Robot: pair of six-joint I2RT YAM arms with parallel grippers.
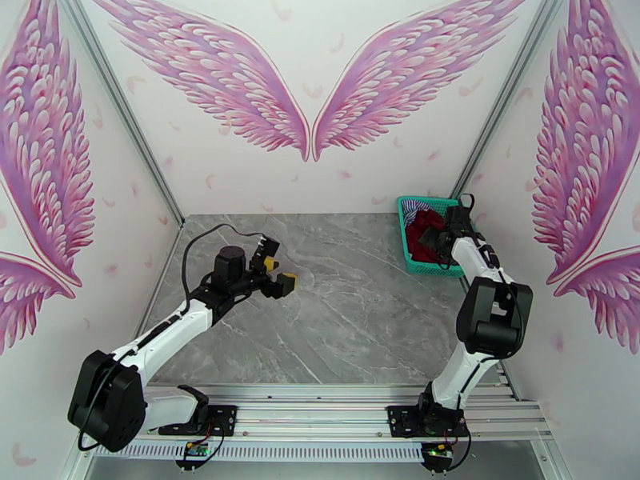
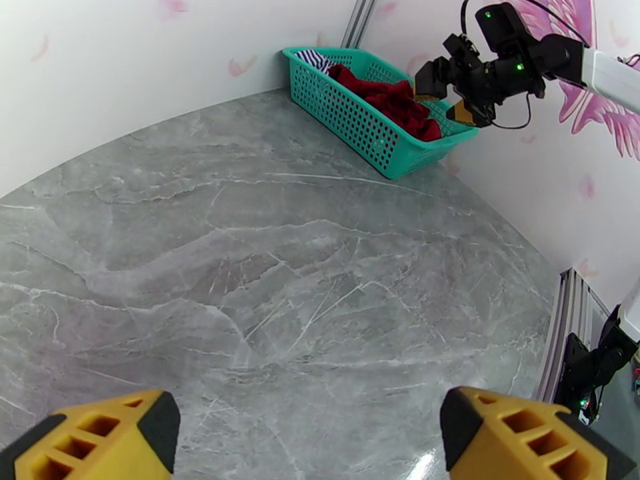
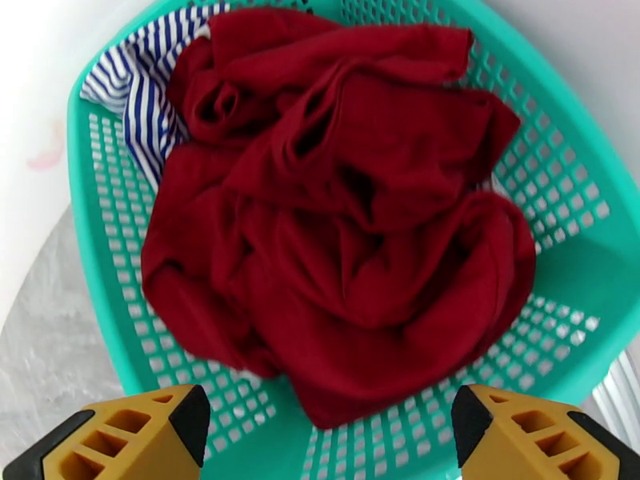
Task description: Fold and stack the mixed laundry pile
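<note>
The dark red T-shirt [image 3: 344, 218] lies crumpled in the teal basket [image 3: 560, 234]. The striped shirt [image 3: 132, 82] peeks out from under it at one end. The basket sits in the far right corner of the grey counter [image 1: 344, 314]. The right fingers [image 3: 528, 438] hang over the red shirt, spread apart, holding nothing. The left fingers [image 1: 285, 280] are spread wide too, well apart from the basket.
</note>
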